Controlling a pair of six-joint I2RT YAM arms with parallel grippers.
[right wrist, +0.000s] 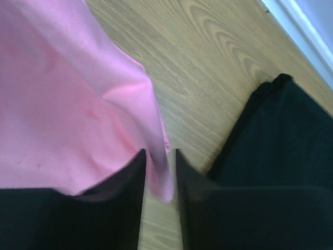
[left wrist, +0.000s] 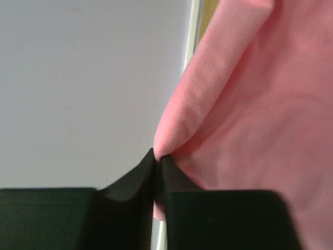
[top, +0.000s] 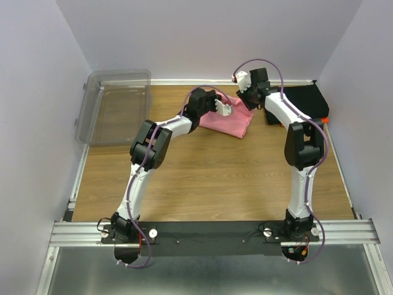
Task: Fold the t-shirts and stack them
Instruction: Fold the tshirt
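- Salmon-pink cloth marks the work in the top view: the salmon-pink shirt (top: pixel 232 120) lies bunched at the far side of the desk (top: pixel 215 178), with the left pincer (top: pixel 225 109) at its far-left edge and the right pincer (top: pixel 246 98) at its far-right corner. Beyond the right pincer's outer side sits the folded black shirt (top: pixel 304 101), an orange shirt (top: pixel 326 118) peeking from under it. A clear bin (top: pixel 116 107) stands well off to the left pincer's outer side.
- Left wrist view: the left pincer (left wrist: pixel 156 157) is pinched tight on a fold of the salmon-pink shirt (left wrist: pixel 250 104), which rises up and to the right from the tips.
- Right wrist view: the right pincer (right wrist: pixel 160 153) stands narrow with a hem of the salmon-pink shirt (right wrist: pixel 62 104) loose between its jaws; the black shirt (right wrist: pixel 281 135) lies just to its right.
- Judgement: this is the folding step, only the left pincer gripping. The next move calls for closing the right pincer on the hem, then carrying both pincers together, keeping the edge taut, laying it flat before release.
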